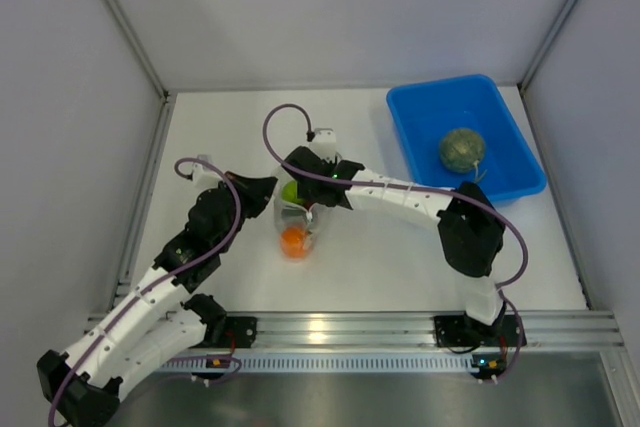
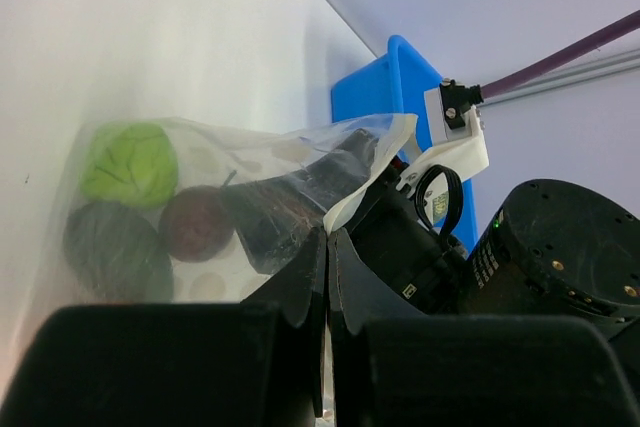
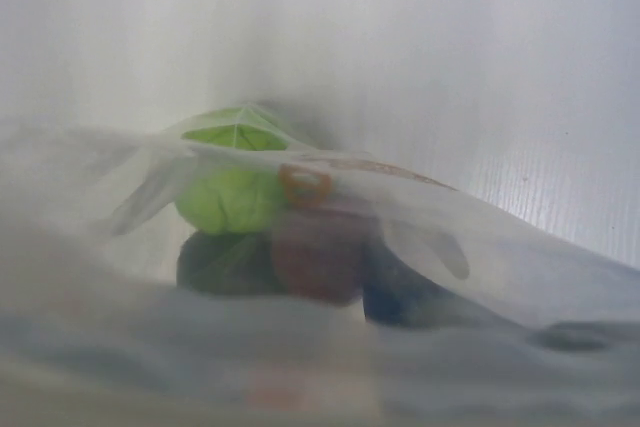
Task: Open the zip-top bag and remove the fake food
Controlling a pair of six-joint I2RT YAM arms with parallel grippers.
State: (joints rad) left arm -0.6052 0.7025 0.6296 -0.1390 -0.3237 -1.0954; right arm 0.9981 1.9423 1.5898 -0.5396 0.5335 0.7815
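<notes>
The zip-top bag point(image 1: 303, 217) lies mid-table between both grippers. An orange point(image 1: 293, 239) and a green cabbage point(image 1: 289, 190) show through it. My left gripper point(image 1: 268, 190) is shut on the bag's rim; in the left wrist view point(image 2: 328, 237) a white strip of plastic is pinched between the jaws. There the bag point(image 2: 250, 147) holds the green cabbage point(image 2: 128, 162), a dark green piece point(image 2: 115, 247) and a reddish-brown piece point(image 2: 197, 224). My right gripper point(image 1: 310, 199) is at the bag's mouth, its fingers hidden by plastic. The melon ball point(image 1: 461, 149) lies in the blue bin point(image 1: 405, 122).
The blue bin stands at the back right and also shows in the left wrist view point(image 2: 400, 77). White enclosure walls stand close on the left, back and right. The right wrist view looks through blurred plastic point(image 3: 500, 247) at the green cabbage point(image 3: 235, 182).
</notes>
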